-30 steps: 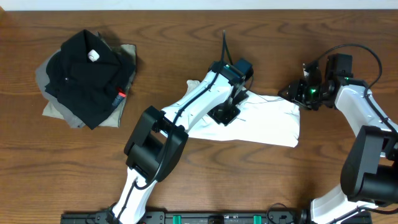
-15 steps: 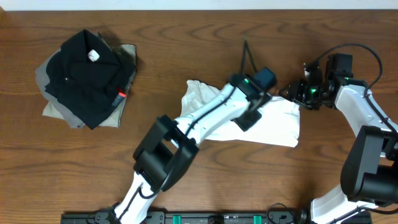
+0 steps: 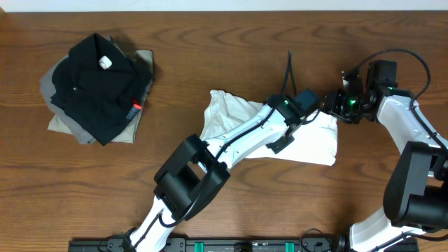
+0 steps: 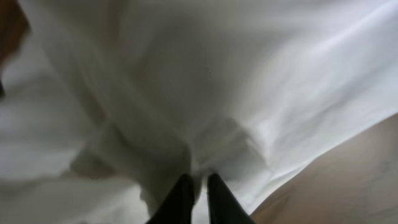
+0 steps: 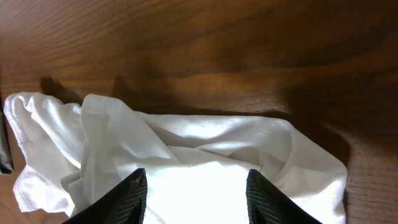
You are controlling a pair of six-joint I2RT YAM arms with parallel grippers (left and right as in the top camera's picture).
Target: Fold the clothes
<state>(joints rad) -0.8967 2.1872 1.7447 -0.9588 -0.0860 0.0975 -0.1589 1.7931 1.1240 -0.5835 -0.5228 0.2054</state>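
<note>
Well right of the dark clothes pile [image 3: 98,84], the white T-shirt [image 3: 315,143] is lying crumpled on the counter [image 3: 210,42]. The left fingers [image 4: 181,202] are pinching a fold, probably to pull it flat. The right fingers [image 5: 127,199] are hovering spread over its far edge, seemingly ready to catch a corner.

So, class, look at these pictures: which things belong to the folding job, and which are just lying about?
Part of the job:
- white T-shirt, lying crumpled
- left gripper, shut on the shirt's cloth
- right gripper, open above the shirt

Just lying about:
- black garment, folded, well apart from the shirt
- grey garment, folded, under the black one
</note>
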